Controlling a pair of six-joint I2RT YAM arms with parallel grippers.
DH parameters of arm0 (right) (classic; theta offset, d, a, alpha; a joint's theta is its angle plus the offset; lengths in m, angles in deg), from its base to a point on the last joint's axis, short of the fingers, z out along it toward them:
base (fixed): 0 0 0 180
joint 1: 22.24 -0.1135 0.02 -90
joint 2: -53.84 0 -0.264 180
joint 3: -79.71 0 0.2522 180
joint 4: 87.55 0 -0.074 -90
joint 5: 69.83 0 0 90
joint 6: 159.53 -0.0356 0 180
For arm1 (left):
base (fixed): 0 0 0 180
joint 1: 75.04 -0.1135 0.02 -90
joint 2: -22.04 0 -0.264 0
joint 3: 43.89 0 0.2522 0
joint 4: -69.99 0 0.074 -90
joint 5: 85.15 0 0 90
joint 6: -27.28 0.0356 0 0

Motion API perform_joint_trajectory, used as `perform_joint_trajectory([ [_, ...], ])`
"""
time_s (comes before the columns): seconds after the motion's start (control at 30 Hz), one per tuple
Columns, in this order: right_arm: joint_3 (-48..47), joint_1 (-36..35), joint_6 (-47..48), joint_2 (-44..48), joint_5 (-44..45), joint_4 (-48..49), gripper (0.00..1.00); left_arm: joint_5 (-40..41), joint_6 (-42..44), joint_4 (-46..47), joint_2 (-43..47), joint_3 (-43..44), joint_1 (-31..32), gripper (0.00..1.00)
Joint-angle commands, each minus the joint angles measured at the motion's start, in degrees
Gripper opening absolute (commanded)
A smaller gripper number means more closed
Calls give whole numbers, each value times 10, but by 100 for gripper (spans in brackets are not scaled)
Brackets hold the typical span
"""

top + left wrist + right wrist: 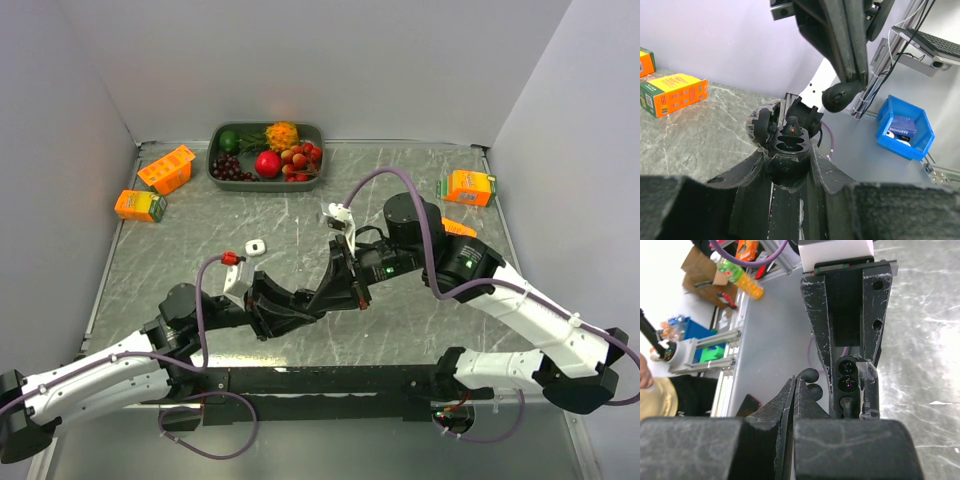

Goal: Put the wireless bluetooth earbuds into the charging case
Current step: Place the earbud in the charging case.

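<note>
Pinching black earbud, my right claw, shut tight, hangs just above open case. Case sits clamped between jaws of my left claw, wells up. Step: insertion approach. Next move needs bud lined over well, slow descent, then release.

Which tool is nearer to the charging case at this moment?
Left. The left tool is shut on the charging case, holding it open. The right tool, shut on a black earbud, hovers just beside and above the case, not in it.
</note>
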Motion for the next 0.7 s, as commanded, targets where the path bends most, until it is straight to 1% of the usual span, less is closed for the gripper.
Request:
perform_joint_trajectory([
  [0.0, -4, 4, -8, -13, -39, 24, 0, -23, 21, 39, 13, -4, 2, 1],
  [0.23, -8, 4, -1, -27, -44, 16, 0, -31, 31, 40, 29, -9, 3, 1],
  [0.67, -17, 4, 1, -41, -25, 4, 0, -32, 39, 28, 13, 7, 13, 1],
])
